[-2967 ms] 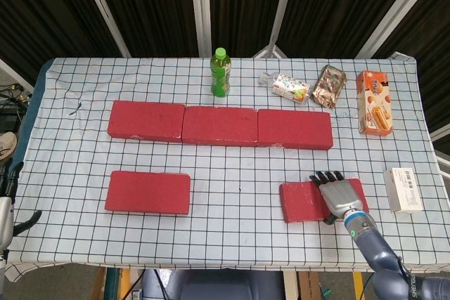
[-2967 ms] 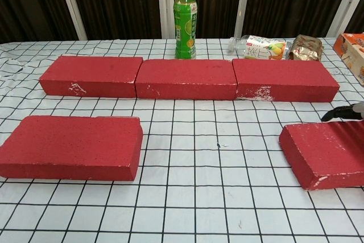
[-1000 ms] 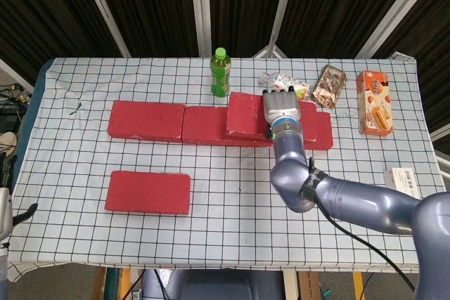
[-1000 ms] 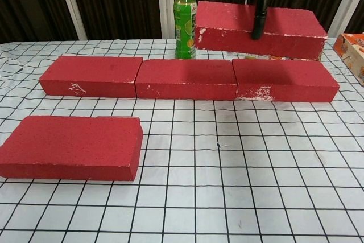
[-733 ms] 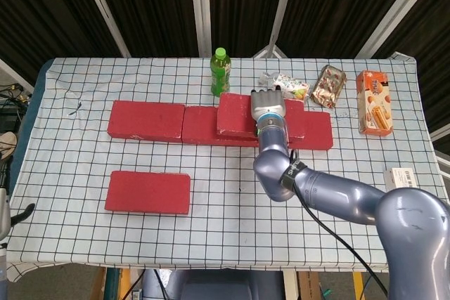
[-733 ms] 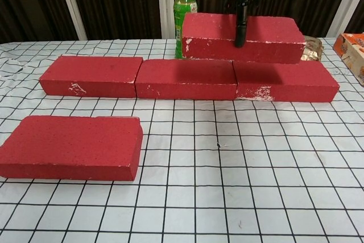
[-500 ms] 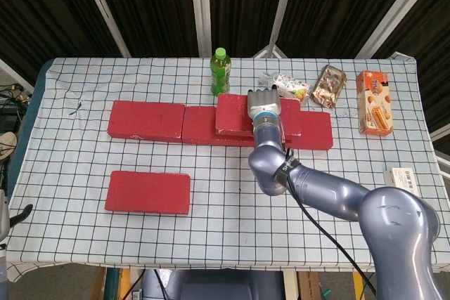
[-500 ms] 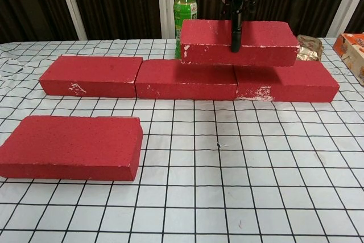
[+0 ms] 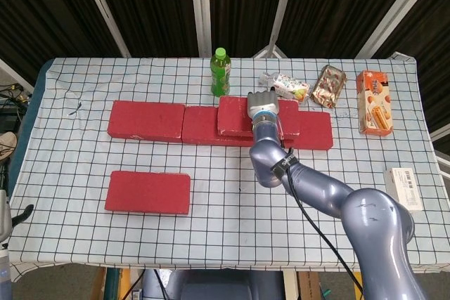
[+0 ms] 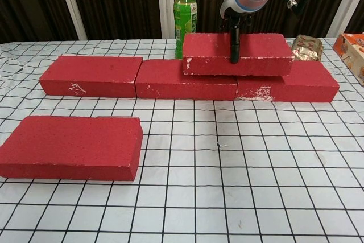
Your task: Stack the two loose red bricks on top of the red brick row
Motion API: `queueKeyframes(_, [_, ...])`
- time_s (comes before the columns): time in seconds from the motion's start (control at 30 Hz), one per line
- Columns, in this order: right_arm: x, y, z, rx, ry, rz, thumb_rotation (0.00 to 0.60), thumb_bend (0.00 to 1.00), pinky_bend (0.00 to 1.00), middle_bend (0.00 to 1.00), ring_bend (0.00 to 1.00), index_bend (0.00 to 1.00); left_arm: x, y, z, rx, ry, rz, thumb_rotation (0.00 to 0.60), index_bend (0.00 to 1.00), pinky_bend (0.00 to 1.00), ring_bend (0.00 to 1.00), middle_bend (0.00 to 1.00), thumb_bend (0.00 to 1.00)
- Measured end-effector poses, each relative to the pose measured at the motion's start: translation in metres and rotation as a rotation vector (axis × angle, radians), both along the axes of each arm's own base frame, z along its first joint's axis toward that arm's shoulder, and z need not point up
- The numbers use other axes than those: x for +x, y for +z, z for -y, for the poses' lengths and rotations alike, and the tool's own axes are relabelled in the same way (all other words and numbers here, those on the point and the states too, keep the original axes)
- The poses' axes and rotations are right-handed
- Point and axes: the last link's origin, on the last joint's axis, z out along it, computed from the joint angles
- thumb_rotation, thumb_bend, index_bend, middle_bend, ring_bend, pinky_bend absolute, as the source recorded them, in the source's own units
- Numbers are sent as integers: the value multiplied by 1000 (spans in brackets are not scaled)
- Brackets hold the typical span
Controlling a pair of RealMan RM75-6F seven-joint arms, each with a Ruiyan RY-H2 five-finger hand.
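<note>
The right robot hand (image 9: 263,105) grips a red brick (image 10: 236,53) held just above the brick row (image 10: 186,78), over the seam between its middle and right bricks. The second loose brick (image 10: 71,147) sits on the table (image 10: 227,186), in front of the row's left end. The left robot hand is at the far left.

5 red bricks: 3 in far row (image 9: 219,124), 1 held above row (image 10: 236,53), 1 loose near left (image 9: 148,192); 1 green bottle (image 9: 221,72); 2 snack packets far right (image 9: 285,86); 1 orange carton (image 9: 373,102); 1 white box near right (image 9: 405,188)
</note>
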Motion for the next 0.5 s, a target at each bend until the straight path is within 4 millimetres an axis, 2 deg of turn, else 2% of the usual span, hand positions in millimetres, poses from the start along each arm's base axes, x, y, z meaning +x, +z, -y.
queueKeyframes(0.5, [-6, -13, 1, 19, -19, 6, 600, 193, 0, 246, 164, 316, -3, 1, -3, 4, 12, -1, 600, 0, 35, 0, 0, 0])
